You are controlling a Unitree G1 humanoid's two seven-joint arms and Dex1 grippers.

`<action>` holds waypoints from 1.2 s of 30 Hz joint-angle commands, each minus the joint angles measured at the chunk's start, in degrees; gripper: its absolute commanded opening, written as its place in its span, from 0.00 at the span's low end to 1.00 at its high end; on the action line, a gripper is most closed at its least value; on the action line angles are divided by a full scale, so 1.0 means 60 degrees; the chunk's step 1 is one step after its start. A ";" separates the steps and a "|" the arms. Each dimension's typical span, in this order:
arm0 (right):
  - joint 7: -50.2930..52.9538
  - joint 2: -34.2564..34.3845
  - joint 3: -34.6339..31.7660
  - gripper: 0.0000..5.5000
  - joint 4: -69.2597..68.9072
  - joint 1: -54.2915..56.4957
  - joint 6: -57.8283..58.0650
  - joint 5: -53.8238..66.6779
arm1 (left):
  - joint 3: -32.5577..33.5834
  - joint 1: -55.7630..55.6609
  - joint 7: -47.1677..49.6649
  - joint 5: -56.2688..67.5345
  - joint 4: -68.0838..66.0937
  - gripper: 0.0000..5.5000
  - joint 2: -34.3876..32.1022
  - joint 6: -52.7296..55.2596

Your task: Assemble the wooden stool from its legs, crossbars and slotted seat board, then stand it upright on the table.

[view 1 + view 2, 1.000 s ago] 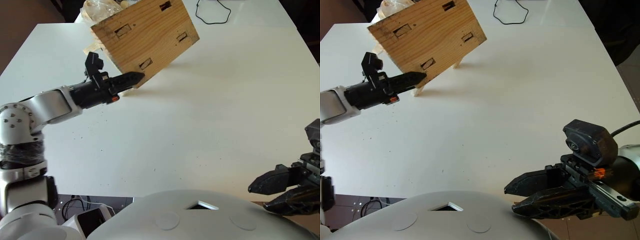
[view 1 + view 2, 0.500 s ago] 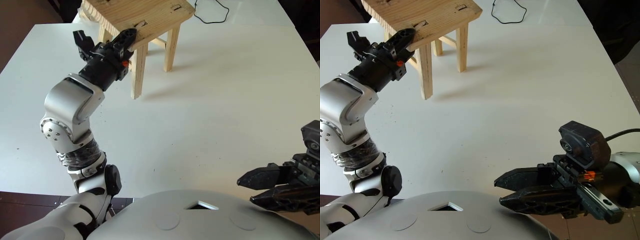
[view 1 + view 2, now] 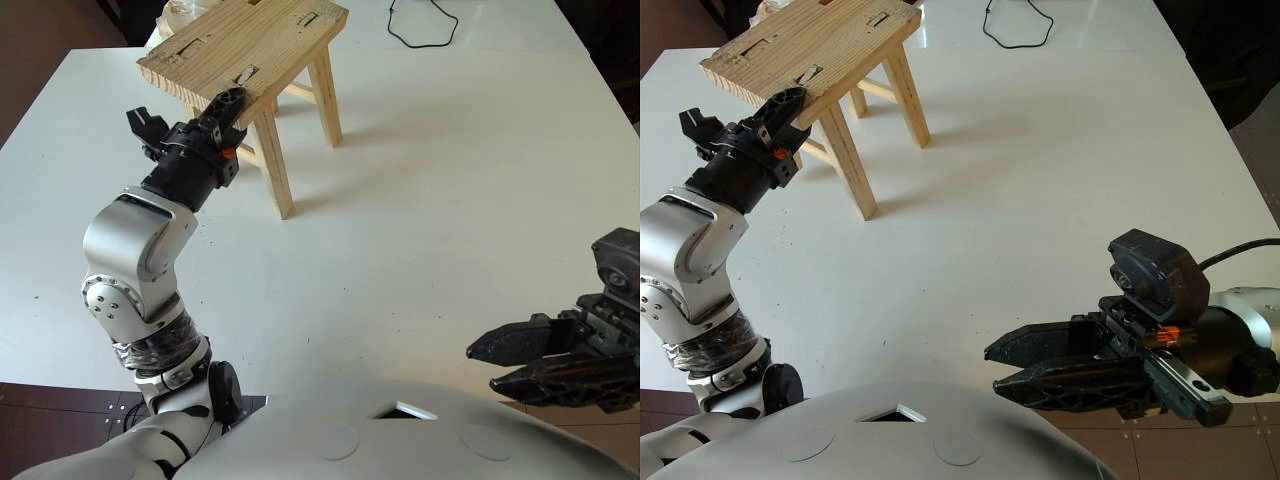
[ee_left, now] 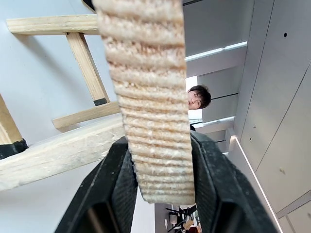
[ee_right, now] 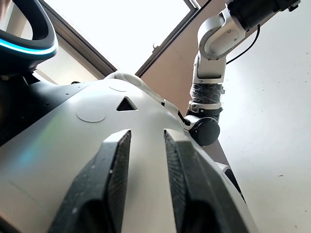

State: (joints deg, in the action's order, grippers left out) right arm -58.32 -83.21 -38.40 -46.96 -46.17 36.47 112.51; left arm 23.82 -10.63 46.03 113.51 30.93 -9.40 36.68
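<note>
Wooden stool [image 3: 250,50] standing assembled at far-left of table [image 3: 450,200], seat long axis running near-left to far-right, looking slightly tilted. Left gripper [image 3: 228,103] clamping seat board [image 4: 150,97] at near edge; likely releasing next. Right gripper [image 3: 992,368] hanging well apart at near-right, fingers slightly parted, holding nothing. Left wrist view showing pinch; head views showing near feet on table.

I found the stool [image 3: 262,60] on the far left part of the table [image 3: 450,200]. The left gripper [image 3: 232,100] sat at the near edge of its seat board [image 3: 240,40] (a finger on either face). The right gripper [image 3: 482,367] was by the table's near right edge, well apart. A cable [image 3: 425,35] lay behind, rightward.
</note>
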 commanded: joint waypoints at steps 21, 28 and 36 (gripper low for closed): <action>0.0818 0.0192 0.1474 0.23 -0.0087 0.1841 -0.0105 0.0081 | 0.0123 -0.0018 -0.1373 -0.0086 -0.0686 0.57 -0.0719 0.0194; 0.0999 0.0330 0.1661 0.23 -0.0244 0.1925 -0.0211 0.0081 | 0.0065 -0.0089 -0.1252 -0.0090 -0.0730 0.57 -0.1296 0.0251; 0.0990 0.0302 0.1755 0.23 -0.0257 0.2001 -0.0140 0.0081 | -0.0295 0.0658 -0.1418 -0.0087 -0.0726 0.78 -0.1603 0.0297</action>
State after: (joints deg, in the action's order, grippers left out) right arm -52.64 -81.21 -28.01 -48.37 -34.95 35.74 112.51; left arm 22.46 -9.13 37.86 113.28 26.58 -18.38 38.04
